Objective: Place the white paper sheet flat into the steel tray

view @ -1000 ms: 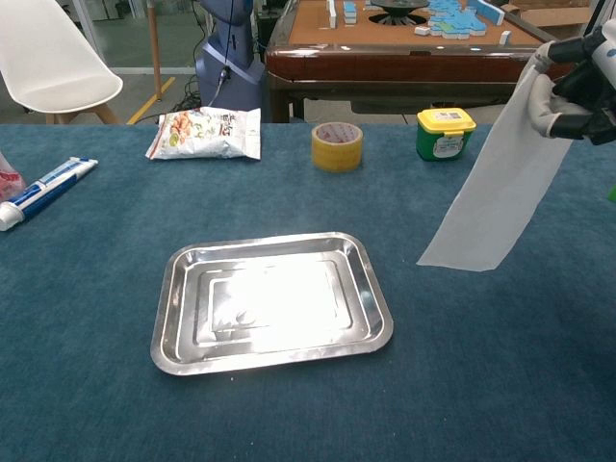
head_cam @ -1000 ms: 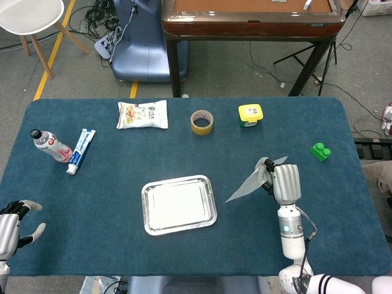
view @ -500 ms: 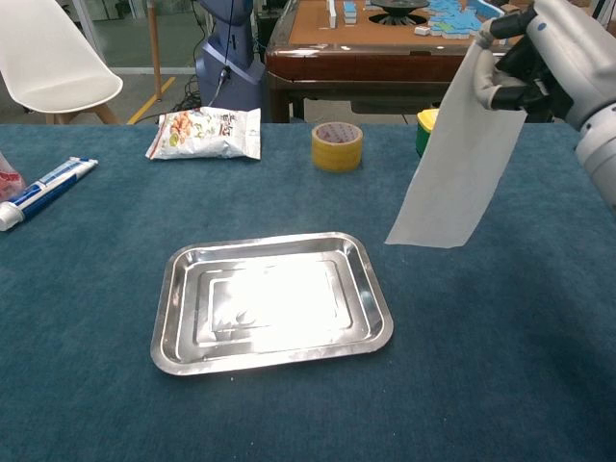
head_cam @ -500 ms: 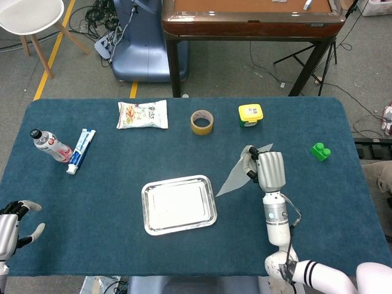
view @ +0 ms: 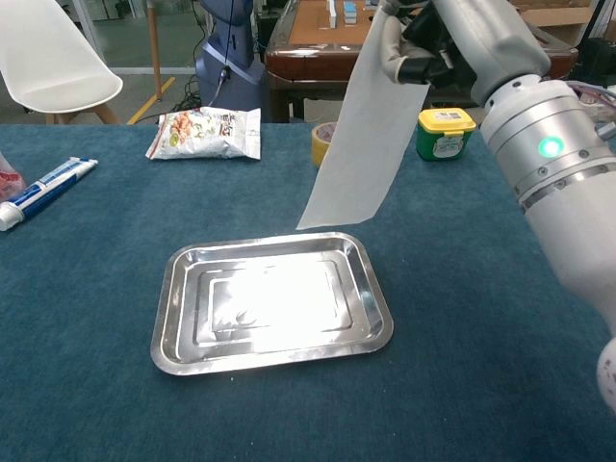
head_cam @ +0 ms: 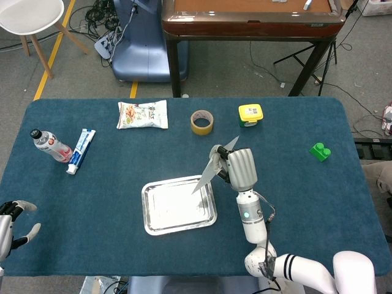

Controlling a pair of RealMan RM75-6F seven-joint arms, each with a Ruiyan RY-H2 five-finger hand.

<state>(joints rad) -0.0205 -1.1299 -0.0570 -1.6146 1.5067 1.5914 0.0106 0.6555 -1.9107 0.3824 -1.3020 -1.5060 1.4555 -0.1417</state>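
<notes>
Right hand raised over the table, fingers closed on the top edge of the sheet. Sheet hung slanted, lower edge above the far right rim of the tray, seemingly not touching. Left hand raised over the near left corner, fingers apart, holding nothing.

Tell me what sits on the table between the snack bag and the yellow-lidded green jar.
The roll of yellow tape sits between the snack bag and the jar, clearest in the head view; in the chest view the hanging paper sheet partly covers it.
</notes>
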